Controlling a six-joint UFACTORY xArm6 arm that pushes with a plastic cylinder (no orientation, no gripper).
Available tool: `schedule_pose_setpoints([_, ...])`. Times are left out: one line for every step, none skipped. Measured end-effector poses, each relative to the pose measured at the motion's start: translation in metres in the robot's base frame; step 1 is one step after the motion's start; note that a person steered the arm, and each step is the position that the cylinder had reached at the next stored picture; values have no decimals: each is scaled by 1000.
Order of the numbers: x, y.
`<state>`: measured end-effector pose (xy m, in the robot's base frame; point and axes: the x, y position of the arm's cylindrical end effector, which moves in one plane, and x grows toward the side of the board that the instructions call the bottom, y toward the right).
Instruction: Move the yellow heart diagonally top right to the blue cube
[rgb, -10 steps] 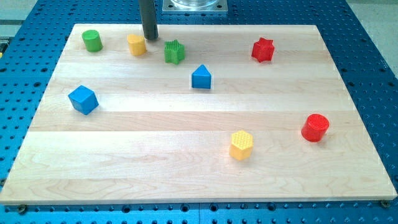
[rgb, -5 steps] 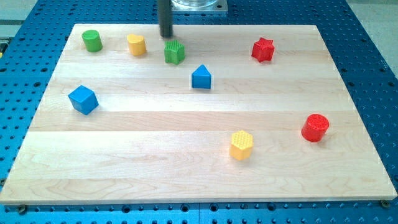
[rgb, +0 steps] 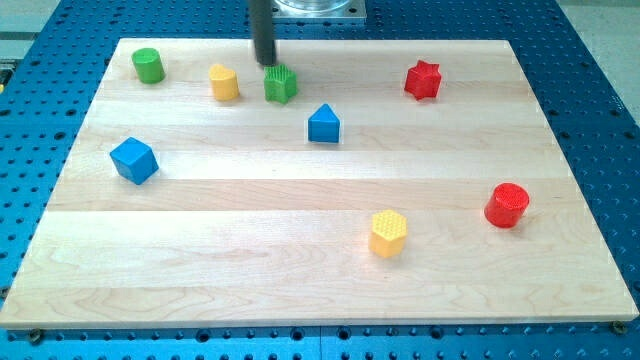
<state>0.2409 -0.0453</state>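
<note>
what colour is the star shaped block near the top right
Red: the red star, seen in the camera view, the only view.

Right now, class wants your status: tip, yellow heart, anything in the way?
My tip at the view's top, just above the green star. Yellow heart left of it, untouched. Blue cube far lower left. Nothing between them.

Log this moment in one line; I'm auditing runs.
tip: above green star | yellow heart: left of tip, apart | blue cube: lower left
</note>
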Motion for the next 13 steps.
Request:
schedule_pose_setpoints([70, 6])
schedule_pose_setpoints([45, 11])
schedule_pose_setpoints([7, -41])
schedule_pose_setpoints([8, -76])
schedule_pose_setpoints([41, -46])
schedule_pose_setpoints([20, -41])
schedule_pose_setpoints([15, -63])
schedule_pose_setpoints([15, -93])
schedule_pose_setpoints([45, -76])
schedule_pose_setpoints([85, -9])
schedule_pose_setpoints([54, -23])
schedule_pose_setpoints([62, -23])
schedule_pose_setpoints([124, 23])
